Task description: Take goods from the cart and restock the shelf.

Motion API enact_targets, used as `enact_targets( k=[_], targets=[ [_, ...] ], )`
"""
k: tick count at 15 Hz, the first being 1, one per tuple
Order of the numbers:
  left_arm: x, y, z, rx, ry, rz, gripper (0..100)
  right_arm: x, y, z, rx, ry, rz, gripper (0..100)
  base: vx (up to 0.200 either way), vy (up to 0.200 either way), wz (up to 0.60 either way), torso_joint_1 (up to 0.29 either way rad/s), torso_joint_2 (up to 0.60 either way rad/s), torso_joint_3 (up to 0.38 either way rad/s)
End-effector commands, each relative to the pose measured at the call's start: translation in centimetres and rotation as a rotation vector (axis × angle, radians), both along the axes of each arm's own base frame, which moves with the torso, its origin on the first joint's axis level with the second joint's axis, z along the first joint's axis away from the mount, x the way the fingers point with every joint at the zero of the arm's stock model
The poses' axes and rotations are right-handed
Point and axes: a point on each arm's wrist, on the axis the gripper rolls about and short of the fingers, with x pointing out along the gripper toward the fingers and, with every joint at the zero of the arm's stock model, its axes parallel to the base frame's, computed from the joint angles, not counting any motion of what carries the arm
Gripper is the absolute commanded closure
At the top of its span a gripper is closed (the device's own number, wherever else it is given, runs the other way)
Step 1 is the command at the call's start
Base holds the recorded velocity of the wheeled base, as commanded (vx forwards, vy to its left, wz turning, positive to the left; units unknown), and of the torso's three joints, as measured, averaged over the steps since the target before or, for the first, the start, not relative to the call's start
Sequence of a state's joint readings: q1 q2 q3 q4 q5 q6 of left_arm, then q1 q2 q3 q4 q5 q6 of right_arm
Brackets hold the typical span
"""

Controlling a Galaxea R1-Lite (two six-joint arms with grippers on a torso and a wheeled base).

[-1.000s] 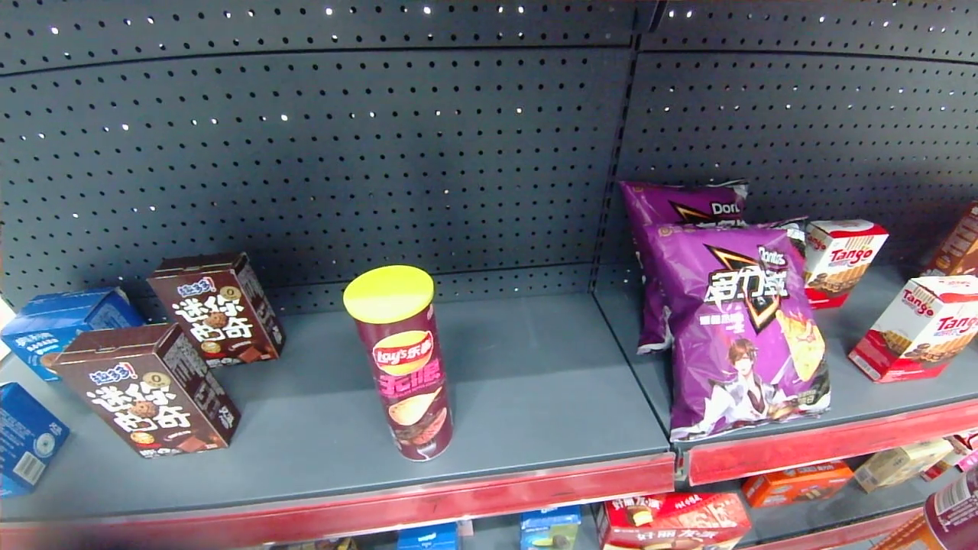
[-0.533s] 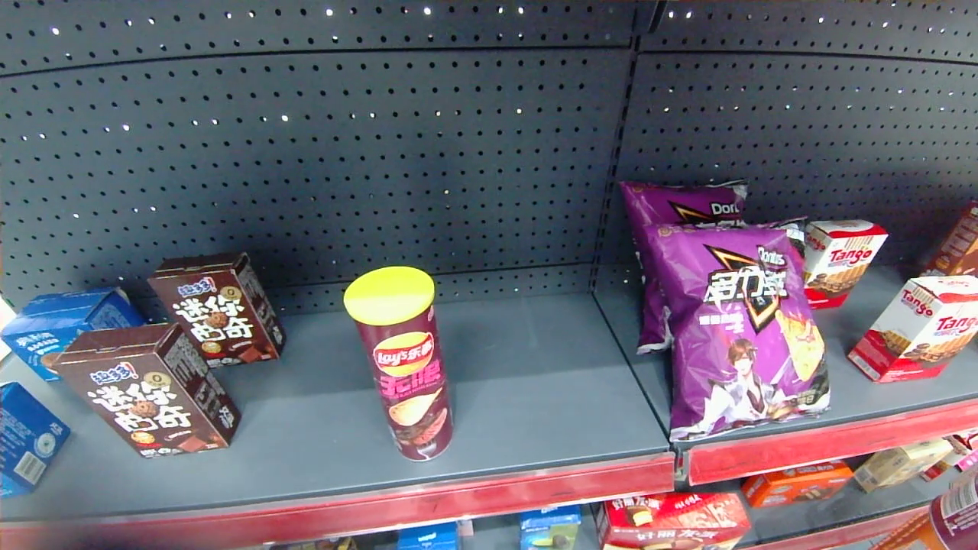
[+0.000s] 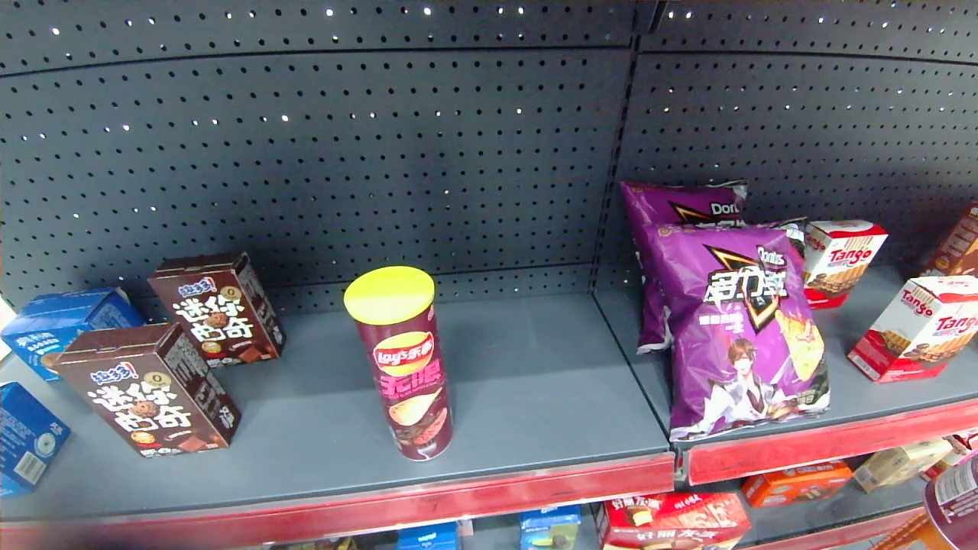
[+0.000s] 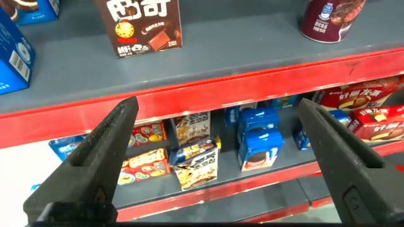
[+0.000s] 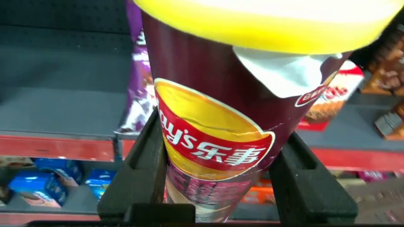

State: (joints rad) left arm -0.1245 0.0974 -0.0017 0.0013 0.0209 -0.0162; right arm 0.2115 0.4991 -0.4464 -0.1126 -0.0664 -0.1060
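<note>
My right gripper [image 5: 221, 183] is shut on a maroon chips can [image 5: 214, 126] with a yellow lid, one black finger on each side of it. The same held can [image 3: 955, 493] pokes into the head view's lower right corner, below the grey shelf [image 3: 535, 397]. A matching chips can [image 3: 405, 367] stands upright at the shelf's middle front. My left gripper [image 4: 214, 157] hangs open and holds nothing, just below the shelf's red front edge [image 4: 252, 79].
Two brown cookie boxes [image 3: 145, 389] and blue boxes [image 3: 69, 321] stand at the shelf's left. Purple chip bags [image 3: 741, 328] and red-and-white wafer boxes [image 3: 917, 328] fill the right section. Bare shelf lies on both sides of the standing can. Lower shelves hold several snack packs [image 4: 196, 157].
The held can at the head view's lower right corner has risen slightly. Everything on the shelf stays where it was.
</note>
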Motion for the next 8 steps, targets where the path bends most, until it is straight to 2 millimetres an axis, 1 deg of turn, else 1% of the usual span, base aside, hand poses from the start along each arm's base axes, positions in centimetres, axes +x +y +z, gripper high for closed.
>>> enact_targets(
  k=[1, 4, 6, 8],
  targets=[
    [0.0, 0.0, 0.0, 0.0, 0.006, 0.001, 0, 0.9, 0.3, 0.8, -0.012, 0.016, 0.057, 100, 0.0, 0.0, 0.0, 0.0, 0.0, 0.0],
    [0.0, 0.0, 0.0, 0.0, 0.006, 0.001, 0, 1.8, 0.9, 1.8, -0.03, 0.026, 0.173, 100, 0.0, 0.0, 0.0, 0.0, 0.0, 0.0],
    [0.0, 0.0, 0.0, 0.0, 0.006, 0.001, 0, 3.4, 1.7, 2.3, -0.029, 0.056, 0.246, 100, 0.0, 0.0, 0.0, 0.0, 0.0, 0.0],
    [0.0, 0.0, 0.0, 0.0, 0.006, 0.001, 0, 6.0, 3.2, 3.2, -0.029, 0.055, 0.306, 100, 0.0, 0.0, 0.0, 0.0, 0.0, 0.0]
  ],
)
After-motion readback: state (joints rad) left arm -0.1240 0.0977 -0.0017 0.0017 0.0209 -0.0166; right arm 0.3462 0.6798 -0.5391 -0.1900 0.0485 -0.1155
